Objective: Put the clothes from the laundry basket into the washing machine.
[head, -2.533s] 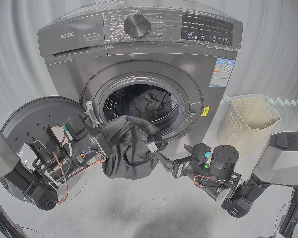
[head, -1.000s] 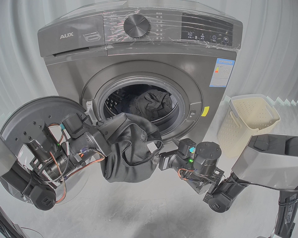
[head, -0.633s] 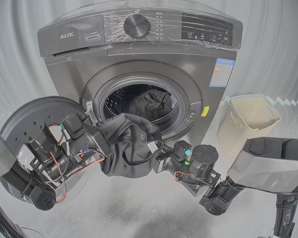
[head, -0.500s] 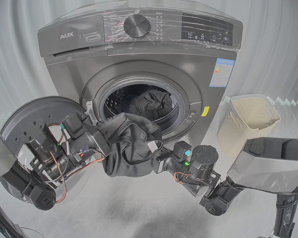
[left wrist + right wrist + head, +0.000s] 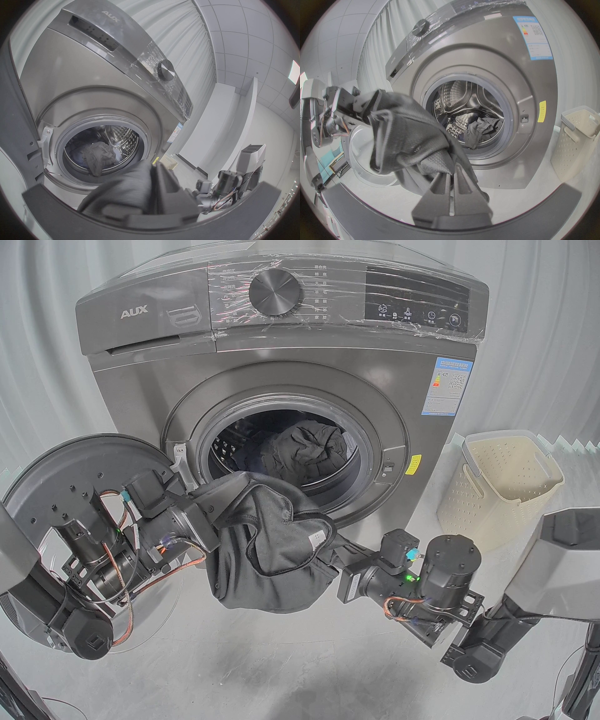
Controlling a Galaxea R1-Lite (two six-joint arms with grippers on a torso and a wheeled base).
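Observation:
A dark grey garment [image 5: 269, 552] hangs in front of the washing machine [image 5: 281, 365], stretched between both grippers below the open drum mouth. My left gripper [image 5: 217, 497] is shut on its left upper edge, and the cloth [image 5: 125, 190] bunches over that gripper's fingers [image 5: 170, 190]. My right gripper [image 5: 335, 550] is shut on the garment's right edge; its fingers [image 5: 442, 187] pinch a fold of fabric [image 5: 406, 137]. More dark clothes [image 5: 304, 449] lie inside the drum. The cream laundry basket [image 5: 500, 480] stands on the floor to the right, with nothing visible inside it.
The round washer door [image 5: 69, 471] hangs open to the left, behind my left arm. Grey floor [image 5: 281, 659] stretches in front of the machine. A curtain wall [image 5: 544, 334] backs the machine and basket.
My right gripper moved left to the hanging garment, shut on its right edge, then drew back to the right, spreading the cloth. The left gripper held the garment almost still.

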